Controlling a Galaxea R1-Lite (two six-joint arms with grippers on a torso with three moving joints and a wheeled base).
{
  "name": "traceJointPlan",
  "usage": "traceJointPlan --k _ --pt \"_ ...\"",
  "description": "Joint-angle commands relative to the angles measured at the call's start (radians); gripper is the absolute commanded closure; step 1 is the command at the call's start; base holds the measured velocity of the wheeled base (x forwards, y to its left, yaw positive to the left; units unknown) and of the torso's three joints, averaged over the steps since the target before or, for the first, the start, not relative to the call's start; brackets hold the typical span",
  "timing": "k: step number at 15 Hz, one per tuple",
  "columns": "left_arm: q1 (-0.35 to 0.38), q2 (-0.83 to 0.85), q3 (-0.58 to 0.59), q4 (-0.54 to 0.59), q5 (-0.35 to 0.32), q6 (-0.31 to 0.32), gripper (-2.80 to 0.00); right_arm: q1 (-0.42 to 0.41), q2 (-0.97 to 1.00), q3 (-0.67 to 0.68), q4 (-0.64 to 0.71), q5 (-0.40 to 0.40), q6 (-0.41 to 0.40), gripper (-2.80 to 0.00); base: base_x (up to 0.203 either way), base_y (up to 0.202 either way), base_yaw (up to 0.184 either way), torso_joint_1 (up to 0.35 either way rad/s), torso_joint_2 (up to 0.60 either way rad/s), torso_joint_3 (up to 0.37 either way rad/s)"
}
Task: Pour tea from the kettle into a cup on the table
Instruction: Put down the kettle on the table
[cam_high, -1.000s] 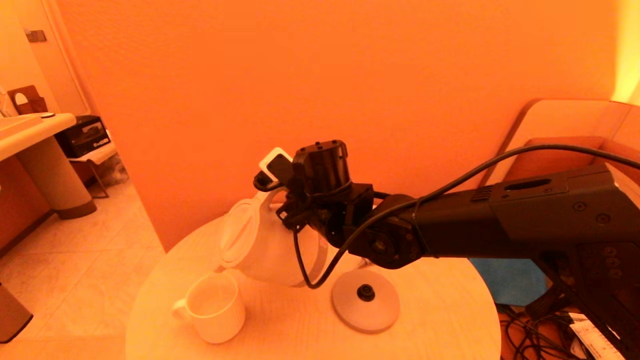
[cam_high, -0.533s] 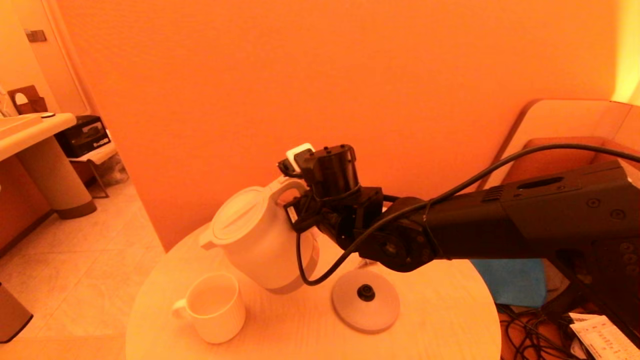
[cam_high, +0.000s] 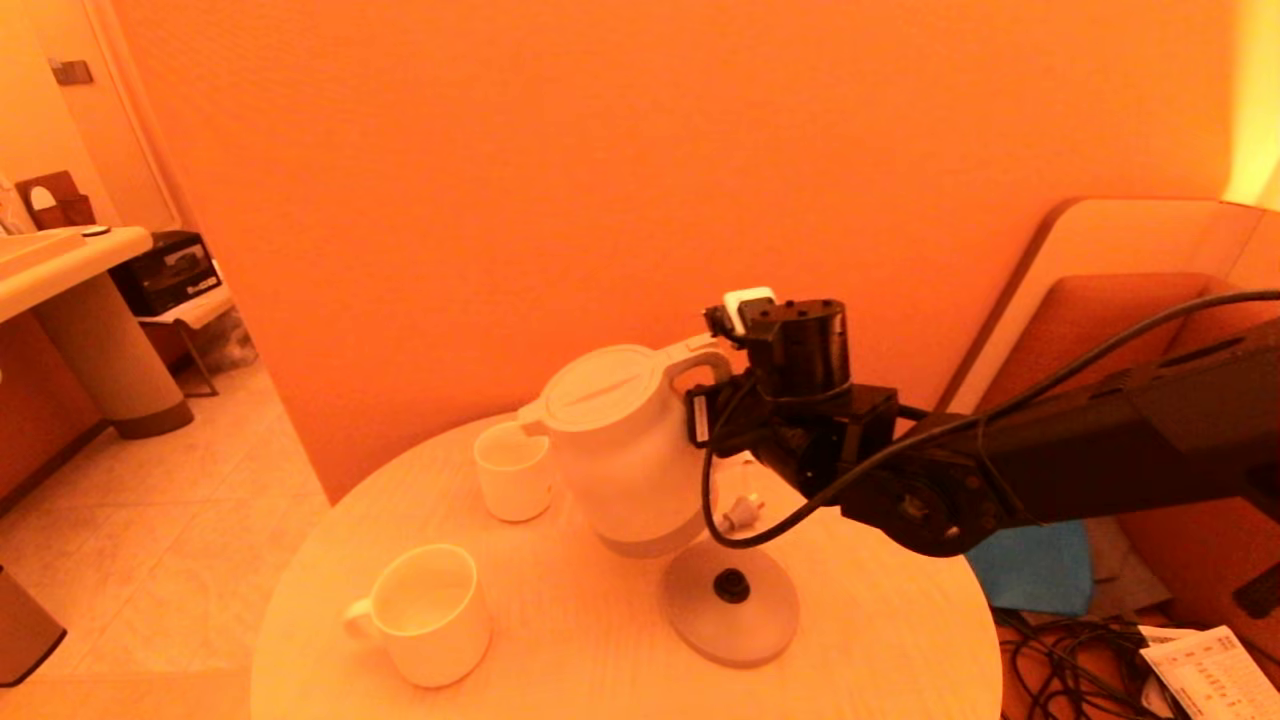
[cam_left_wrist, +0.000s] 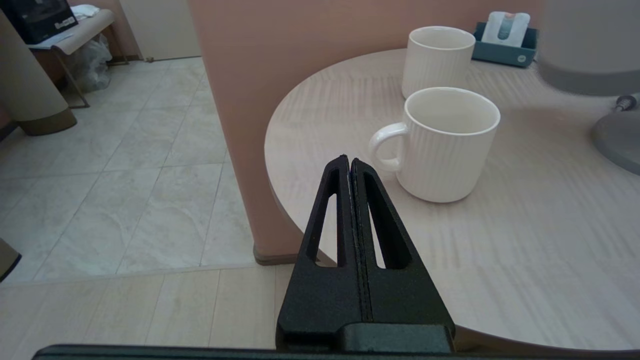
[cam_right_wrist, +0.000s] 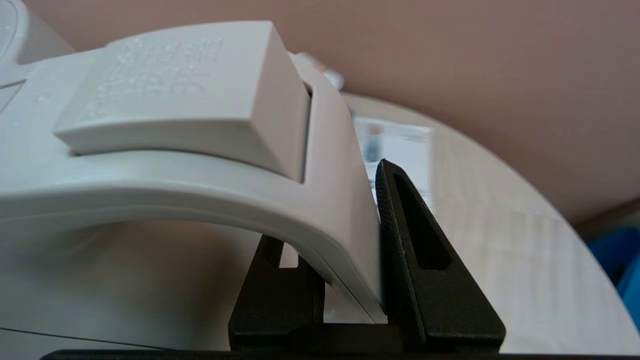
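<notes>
The white kettle (cam_high: 625, 450) hangs nearly upright just above the round wooden table (cam_high: 560, 640), its spout pointing left over the small handleless cup (cam_high: 512, 472). My right gripper (cam_high: 712, 395) is shut on the kettle's loop handle (cam_right_wrist: 200, 165), which fills the gap between the fingers (cam_right_wrist: 410, 235). In the left wrist view the cup (cam_left_wrist: 436, 57) stands behind the mug, and the kettle's grey bottom band (cam_left_wrist: 585, 75) floats at the far side. My left gripper (cam_left_wrist: 349, 162) is shut and empty, off the table's near left edge (cam_left_wrist: 300, 200).
A wider handled mug (cam_high: 425, 612) stands at the table's front left. The grey power base (cam_high: 730, 605) lies below and right of the kettle, its plug (cam_high: 738, 515) beside it. A teal box (cam_left_wrist: 505, 32) sits at the back. The wall is close behind.
The kettle was tipped steeply with its spout over the mug; my right arm has swung it back upright and to the right, uncovering the small cup behind it.
</notes>
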Motion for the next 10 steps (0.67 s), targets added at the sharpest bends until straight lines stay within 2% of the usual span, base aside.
traceJointPlan --k 1,5,10 --pt "0.0 0.0 0.0 0.0 0.0 0.0 0.0 -0.028 -0.063 0.077 -0.015 -0.001 0.018 0.0 0.0 0.0 0.0 0.0 0.0 0.0" --pt "0.0 0.0 0.0 0.0 0.0 0.0 0.0 -0.07 -0.124 0.241 -0.08 0.003 0.091 0.0 0.0 0.0 0.0 0.0 0.0 0.0" --pt "0.0 0.0 0.0 0.0 0.0 0.0 0.0 -0.1 -0.124 0.484 -0.273 0.025 0.148 0.0 0.0 0.0 0.0 0.0 0.0 0.0"
